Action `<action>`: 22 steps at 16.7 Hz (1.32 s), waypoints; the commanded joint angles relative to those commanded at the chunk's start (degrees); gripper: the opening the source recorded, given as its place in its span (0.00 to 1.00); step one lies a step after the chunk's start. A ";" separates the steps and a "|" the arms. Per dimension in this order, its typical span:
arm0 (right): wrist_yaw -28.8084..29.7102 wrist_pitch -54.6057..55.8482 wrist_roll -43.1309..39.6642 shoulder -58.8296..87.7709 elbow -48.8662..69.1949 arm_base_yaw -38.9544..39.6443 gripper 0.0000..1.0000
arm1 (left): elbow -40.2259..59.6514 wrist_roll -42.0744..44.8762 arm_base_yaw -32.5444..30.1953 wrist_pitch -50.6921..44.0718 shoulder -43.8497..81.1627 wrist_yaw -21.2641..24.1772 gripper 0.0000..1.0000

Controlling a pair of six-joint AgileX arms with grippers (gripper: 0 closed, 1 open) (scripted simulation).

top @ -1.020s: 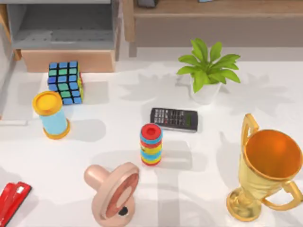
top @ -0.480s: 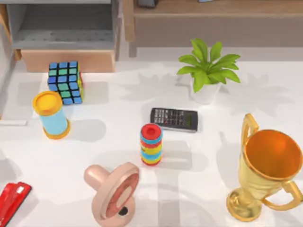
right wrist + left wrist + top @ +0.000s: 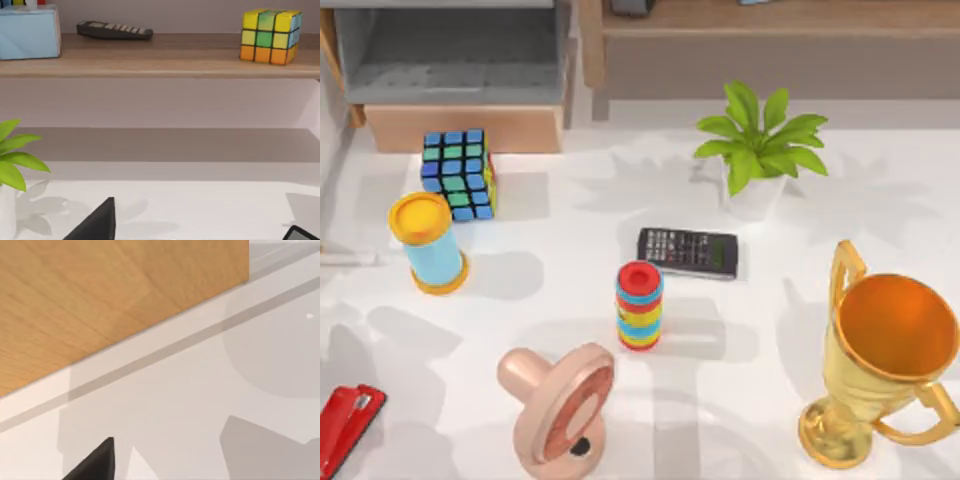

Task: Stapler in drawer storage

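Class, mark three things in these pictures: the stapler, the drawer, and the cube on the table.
stapler [image 3: 346,424]: top view, on its red top face.
drawer [image 3: 465,127]: top view, on its tan front panel.
cube [image 3: 456,172]: top view, on its upper face of blue and green tiles.

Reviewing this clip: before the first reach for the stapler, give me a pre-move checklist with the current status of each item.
1. Stapler located: ok, at the table's near left corner, partly cut off by the top view's edge.
2. Stapler free of neighbours: ok, it lies apart from the pink ring-shaped toy and the yellow-lidded canister.
3. Drawer open: ok, grey interior exposed behind the tan front panel.
4. Drawer floor free for the stapler: ok, nothing seen inside.
5. Path from stapler to drawer: not ok, the canister and the cube stand between.
6. Gripper fingers ready: cannot tell.
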 joint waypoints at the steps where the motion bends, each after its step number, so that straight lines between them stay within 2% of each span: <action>1: 0.00 0.00 0.00 0.00 0.00 0.00 1.00 | 1.18 -2.80 -2.32 -5.86 -1.24 -1.69 1.00; 6: 0.00 0.00 0.00 0.00 0.00 0.00 1.00 | 6.73 -15.27 -13.74 -32.35 -6.16 -9.24 1.00; 11: 0.00 0.00 0.00 0.00 0.00 0.00 1.00 | 10.76 -23.78 -22.36 -50.75 -9.07 -14.47 1.00; 15: 0.00 0.00 0.00 0.00 0.00 0.00 1.00 | 12.02 -26.35 -25.09 -56.34 -9.89 -16.05 1.00; 22: 0.00 0.00 0.00 0.00 0.00 0.00 1.00 | 11.01 -26.23 -24.90 -55.29 -9.10 -15.98 1.00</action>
